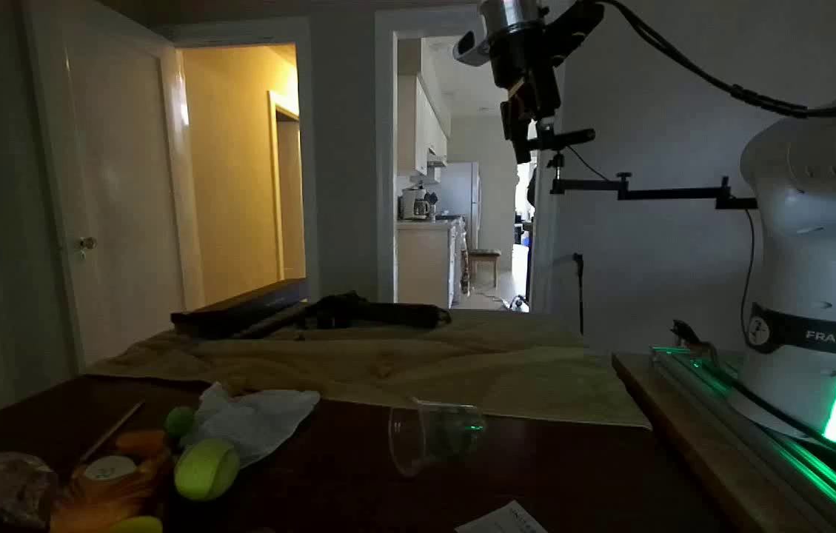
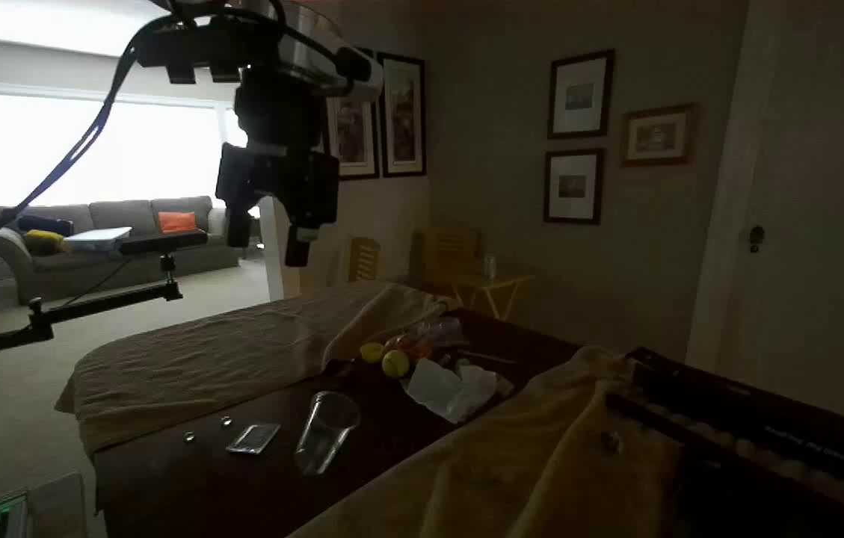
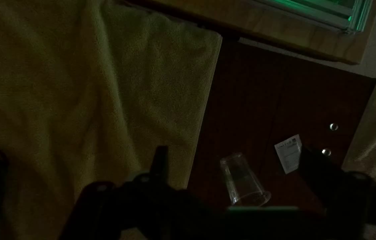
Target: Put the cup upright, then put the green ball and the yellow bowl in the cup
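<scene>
You have open air between your gripper [image 2: 270, 250], its jaws spread wide, and the cup [image 3: 245, 183] lying on its side below. Bare table [image 3: 241, 110] flanks that cup: one strip parts it from a tan towel [image 3: 161, 83], another from the printed card [image 3: 288, 155]. Off its rim, your path runs clear to the yellow-green ball [image 2: 395, 364], crowded by a white sheet [image 2: 436, 388] and orange items [image 2: 410, 345]. In an exterior view a black bracket arm [image 1: 673, 194] reaches in beside your gripper; the gap is unclear.
</scene>
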Tool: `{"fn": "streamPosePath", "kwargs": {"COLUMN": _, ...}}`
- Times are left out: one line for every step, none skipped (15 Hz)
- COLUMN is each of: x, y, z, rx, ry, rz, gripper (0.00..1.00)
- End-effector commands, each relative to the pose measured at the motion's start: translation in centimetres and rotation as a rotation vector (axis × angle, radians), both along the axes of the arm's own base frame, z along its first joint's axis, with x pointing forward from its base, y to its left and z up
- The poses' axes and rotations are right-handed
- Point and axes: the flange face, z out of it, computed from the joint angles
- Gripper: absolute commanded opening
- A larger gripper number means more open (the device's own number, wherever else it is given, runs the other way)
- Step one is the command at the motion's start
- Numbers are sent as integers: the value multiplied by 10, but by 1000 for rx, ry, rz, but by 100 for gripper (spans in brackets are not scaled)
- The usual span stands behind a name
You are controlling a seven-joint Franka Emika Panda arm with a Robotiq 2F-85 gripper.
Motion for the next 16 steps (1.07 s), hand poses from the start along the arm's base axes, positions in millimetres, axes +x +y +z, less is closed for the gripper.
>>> {"fn": "streamPosePath", "kwargs": {"x": 0, "y": 0, "z": 0, "rx": 0, "ry": 1, "rz": 0, "gripper": 100}}
{"fn": "streamPosePath", "kwargs": {"x": 0, "y": 0, "z": 0, "rx": 0, "ry": 0, "rz": 0, "gripper": 100}}
{"fn": "streamPosePath", "kwargs": {"x": 0, "y": 0, "z": 0, "rx": 0, "ry": 0, "rz": 0, "gripper": 100}}
{"fn": "streamPosePath", "kwargs": {"x": 0, "y": 0, "z": 0, "rx": 0, "ry": 0, "rz": 0, "gripper": 100}}
{"fn": "streamPosePath", "kwargs": {"x": 0, "y": 0, "z": 0, "rx": 0, "ry": 0, "rz": 0, "gripper": 100}}
{"fn": "streamPosePath", "kwargs": {"x": 0, "y": 0, "z": 0, "rx": 0, "ry": 0, "rz": 0, "gripper": 100}}
{"fn": "streamPosePath", "kwargs": {"x": 3, "y": 0, "z": -2, "rx": 15, "ry": 25, "rz": -3, "gripper": 100}}
{"fn": "streamPosePath", "kwargs": {"x": 9, "y": 0, "z": -6, "rx": 18, "ry": 50, "rz": -17, "gripper": 100}}
{"fn": "streamPosePath", "kwargs": {"x": 14, "y": -1, "z": -11, "rx": 18, "ry": 68, "rz": -39, "gripper": 100}}
{"fn": "streamPosePath", "kwargs": {"x": 23, "y": -1, "z": -16, "rx": 25, "ry": 83, "rz": -66, "gripper": 100}}
{"fn": "streamPosePath", "kwargs": {"x": 32, "y": 0, "z": -21, "rx": 43, "ry": 87, "rz": -96, "gripper": 100}}
{"fn": "streamPosePath", "kwargs": {"x": 44, "y": 0, "z": -26, "rx": 62, "ry": 86, "rz": -137, "gripper": 100}}
{"fn": "streamPosePath", "kwargs": {"x": 54, "y": 1, "z": -30, "rx": 82, "ry": 80, "rz": -172, "gripper": 100}}
{"fn": "streamPosePath", "kwargs": {"x": 66, "y": 3, "z": -35, "rx": 104, "ry": 81, "rz": -202, "gripper": 100}}
{"fn": "streamPosePath", "kwargs": {"x": 79, "y": 5, "z": -39, "rx": 121, "ry": 70, "rz": -243, "gripper": 100}}
{"fn": "streamPosePath", "kwargs": {"x": 92, "y": 6, "z": -42, "rx": 129, "ry": 55, "rz": -286, "gripper": 100}}
